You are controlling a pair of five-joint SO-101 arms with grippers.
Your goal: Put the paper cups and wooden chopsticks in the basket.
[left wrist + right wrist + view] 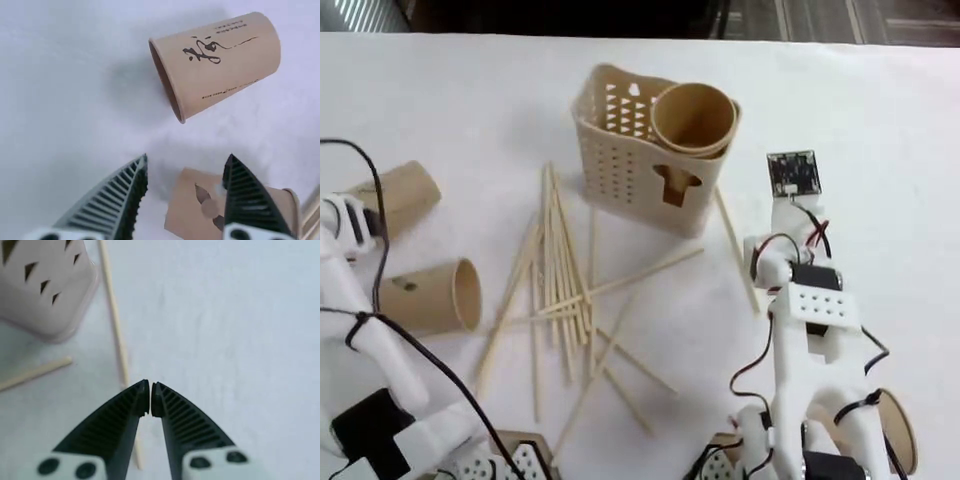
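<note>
A beige perforated basket (638, 152) stands upright at the table's middle back with two nested paper cups (693, 118) in it. Two paper cups (402, 195) (428, 296) lie on their sides at the left. Several wooden chopsticks (558, 278) are scattered in front of the basket. My left gripper (186, 167) is open above the nearer cup (200, 212), with the other cup (220, 60) lying beyond. My right gripper (150, 392) is shut and empty, its tips just beside a single chopstick (116, 325) near the basket's corner (45, 290).
Another paper cup (898, 430) lies at the front right behind the right arm (810, 310). A second chopstick (35, 372) lies by the basket's base. White cloth covers the table, with open room at the right and far left.
</note>
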